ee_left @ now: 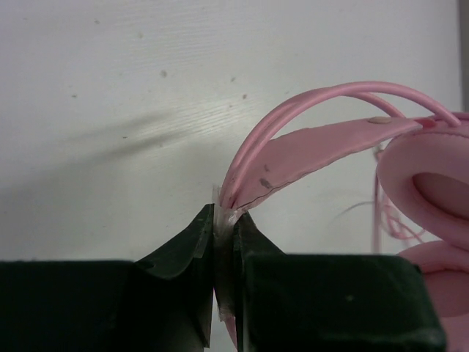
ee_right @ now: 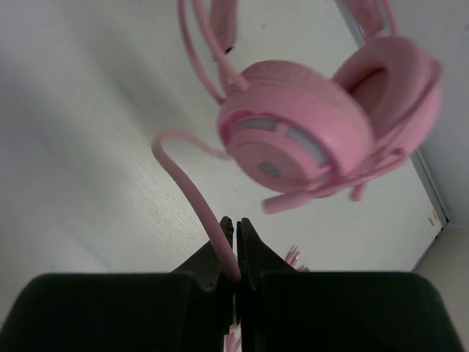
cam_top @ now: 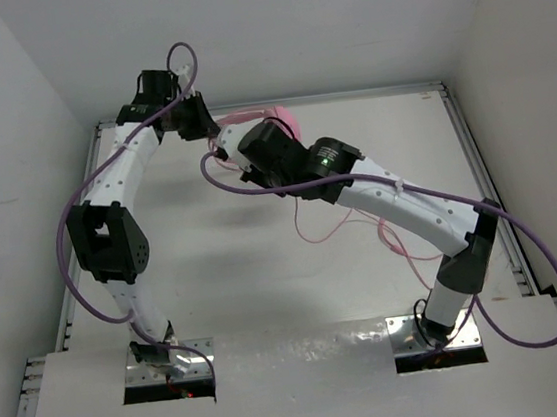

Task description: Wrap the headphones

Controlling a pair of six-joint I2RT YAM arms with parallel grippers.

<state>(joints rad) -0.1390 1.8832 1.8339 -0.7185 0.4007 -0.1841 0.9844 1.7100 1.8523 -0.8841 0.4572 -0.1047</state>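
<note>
Headphones (ee_right: 293, 139): clear of the surface (cam_top: 268, 290), hanging in the air toward its far end, between the two arms. The two earcups are close together, the near one showing its outer face to the right wrist view.

Headband (ee_left: 315, 147): two thin pink wires and a flat strap arch from the earcups down into the left claw (ee_left: 223, 216). That claw is clenched on them at the band, so it carries the headphones' weight.

Cable (ee_right: 194, 176): leaves the near earcup, bends out and down, and runs between the fingers of the right claw (ee_right: 236, 227), which is clenched on it a short way from the cup. In the top view the rest lies in loose pink loops on the surface under the right arm.

Step, as I read it: early in the wrap. One claw has the headphones steadied and the other has the cable taken up close to its root. I can make out no turn of cable round the band or cups, though the far side is hidden.

Next move calls for:
- Left claw holding firm and level.
- Right claw leading the cable round the headphones' body, close and not too taut.
- A regrip further down the cable, or a slide along it, to bring up the slack lying on the surface.
</note>
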